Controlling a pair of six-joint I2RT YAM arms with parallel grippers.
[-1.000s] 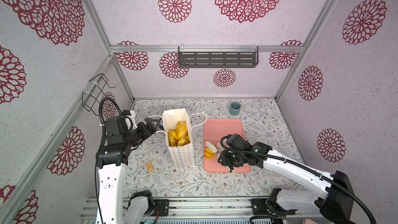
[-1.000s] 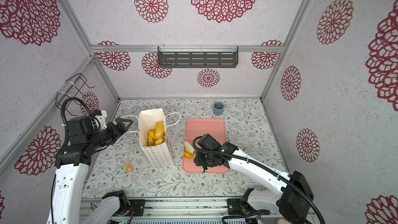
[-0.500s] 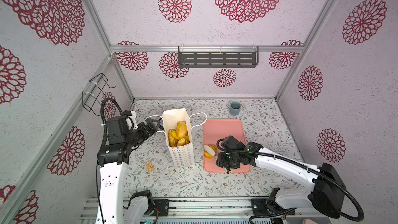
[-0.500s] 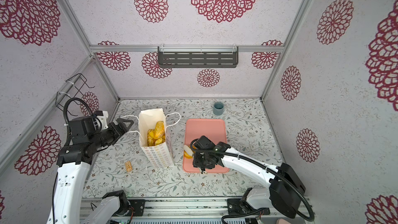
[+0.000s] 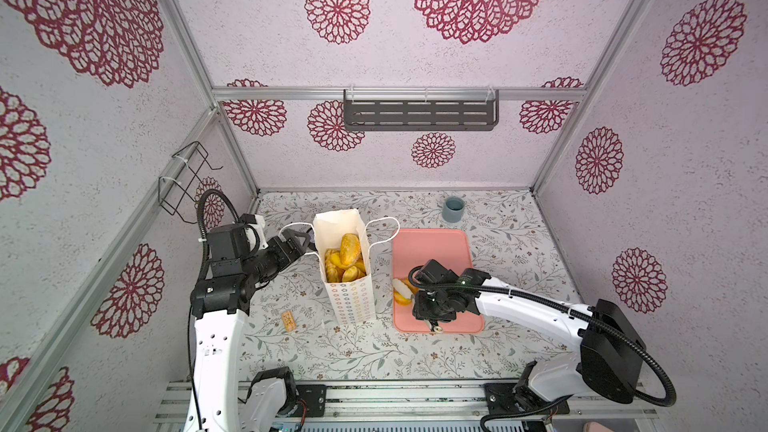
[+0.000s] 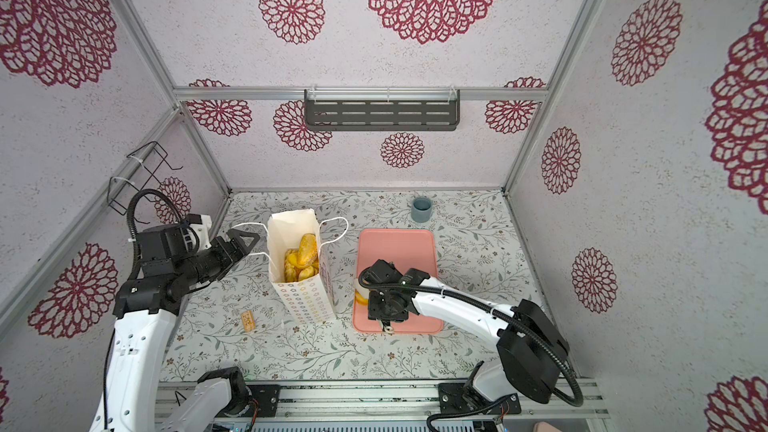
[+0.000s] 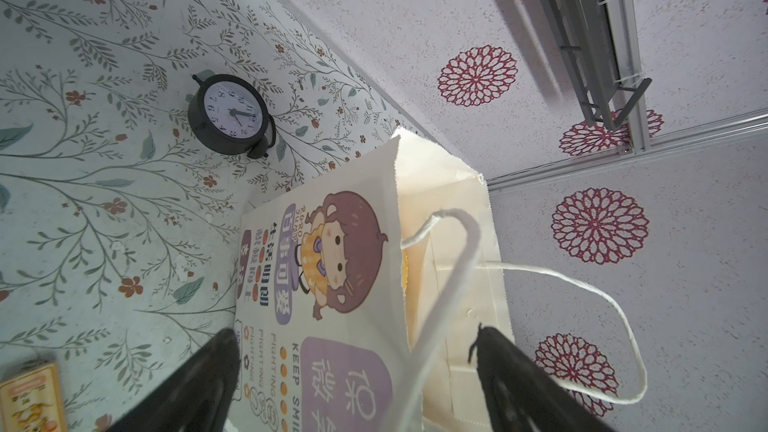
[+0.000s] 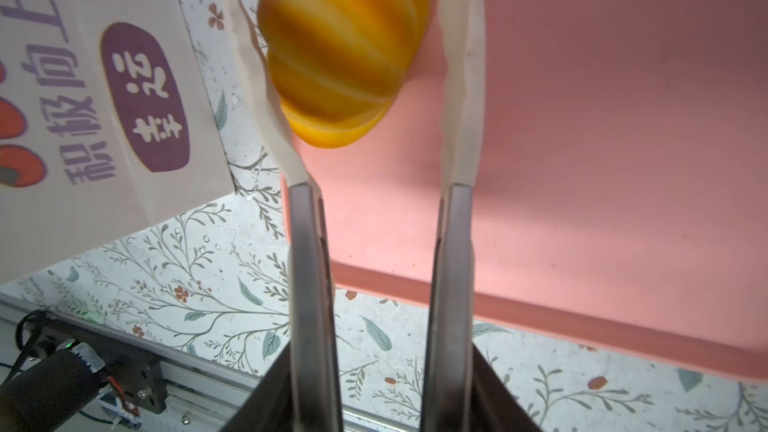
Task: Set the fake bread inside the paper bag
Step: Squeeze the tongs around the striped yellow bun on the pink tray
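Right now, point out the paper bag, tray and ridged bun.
paper bag (image 5: 353,301), in a top view, patterned side
tray (image 5: 432,247), in a top view, bare floor
ridged bun (image 8: 345,47), right wrist view, ridged top

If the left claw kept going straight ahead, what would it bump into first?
Probably the white cord handle of the tall white paper bag, hanging right before the open left claw.

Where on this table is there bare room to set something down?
The tray's far half, toward the cup, is bare; so is the table right of the tray. Crowded: the tray's edge beside the bag, where fingers straddle a bun.
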